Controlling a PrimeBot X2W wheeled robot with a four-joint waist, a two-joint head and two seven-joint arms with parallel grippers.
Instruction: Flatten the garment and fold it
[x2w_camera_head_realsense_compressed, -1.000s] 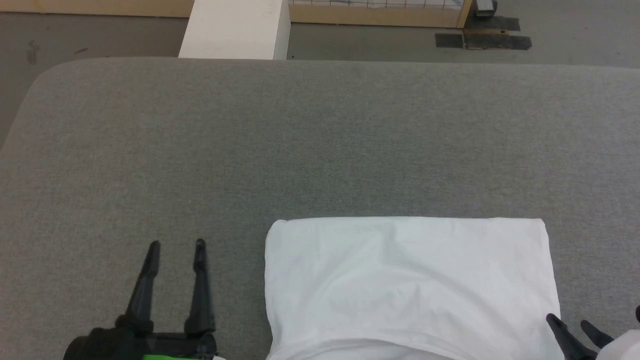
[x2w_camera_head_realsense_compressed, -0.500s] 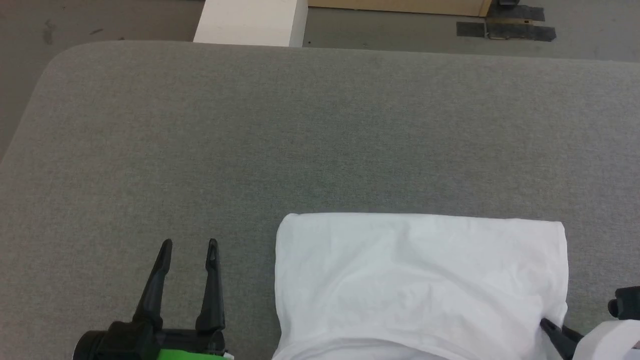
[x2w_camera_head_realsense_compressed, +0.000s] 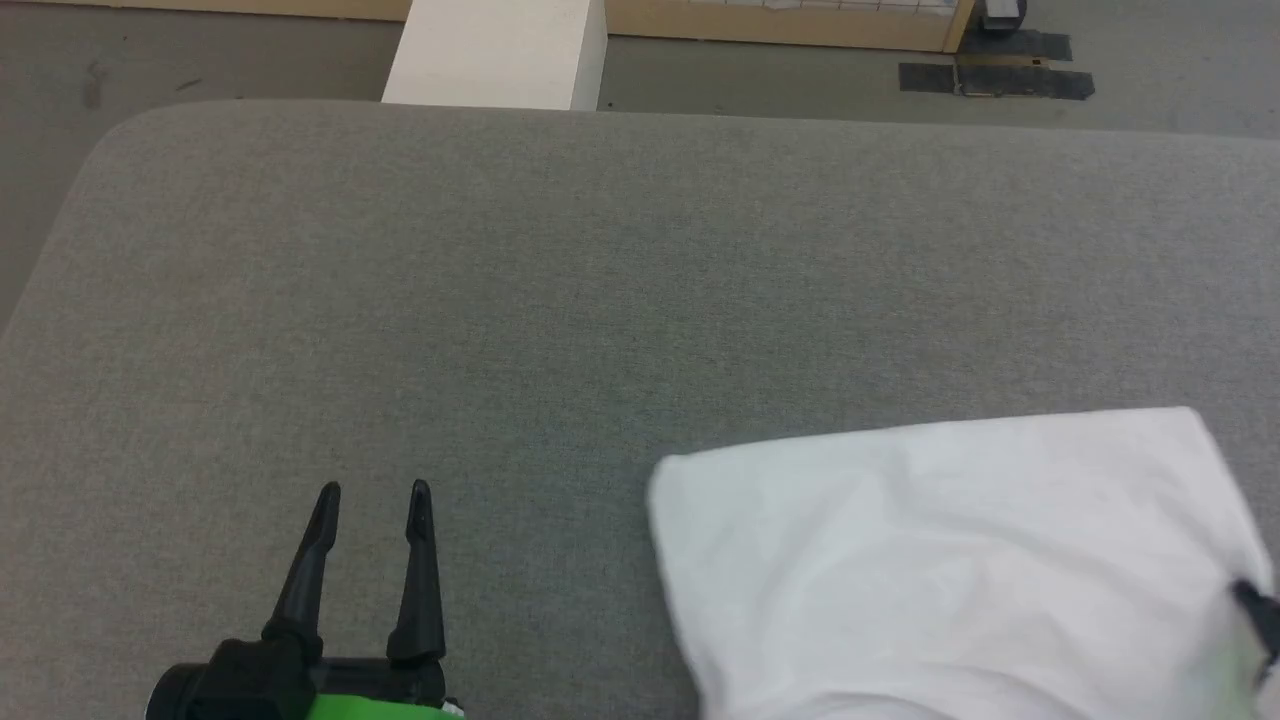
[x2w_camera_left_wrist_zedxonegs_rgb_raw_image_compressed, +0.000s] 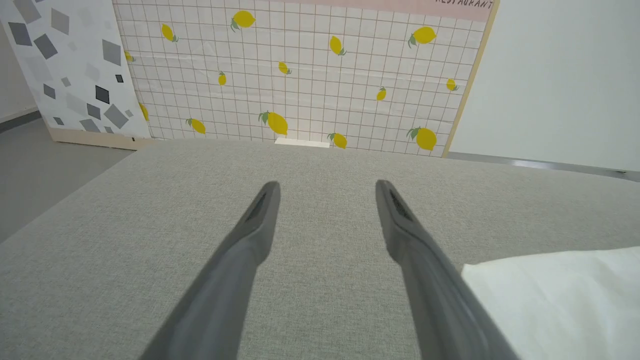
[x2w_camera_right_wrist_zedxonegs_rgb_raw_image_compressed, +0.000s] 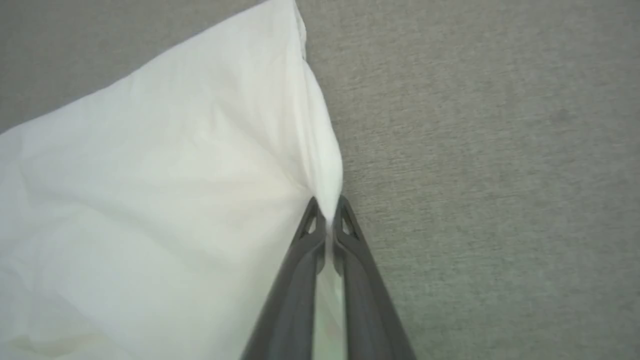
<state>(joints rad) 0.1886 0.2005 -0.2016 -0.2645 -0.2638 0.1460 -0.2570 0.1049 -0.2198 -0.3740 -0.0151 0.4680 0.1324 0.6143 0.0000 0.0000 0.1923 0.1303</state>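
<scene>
you have the white soft-fabric t-shirt (x2w_camera_head_realsense_compressed: 950, 560), folded down to a broad rectangle, lying on the grey cloth-covered table (x2w_camera_head_realsense_compressed: 500, 300) at the lower right of the head view, near the robot's side. its long axis runs left to right across the robot, a little skewed: the far edge climbs toward the right, so the right end sits farther from the robot than the left end. the right arm is the nearer one by far

the right gripper (x2w_camera_right_wrist_zedxonegs_rgb_raw_image_compressed: 327, 202) is at the garment's right-hand short edge, and it is clenched. in the right wrist view the two dark fingers are pressed together with a pinch of white cloth between their tips, and creases fan out from that pinch. so it is grasping the t-shirt's edge, not merely touching it. how many layers are in the pinch i cannot tell

the left gripper (x2w_camera_head_realsense_compressed: 374, 490) hangs over bare table, fingers spread wide, holding nothing, pointing away from the robot. the garment lies to its right with a strip of bare grey cloth between. in the left wrist view the nearest white corner shows just beside the right-hand finger

my reading: the coming move turns on that one-sided hold. pull from the right alone and the rectangle will likely swing or drag rather than fold squarely, so you may want the left gripper brought across to the left short edge first
</scene>
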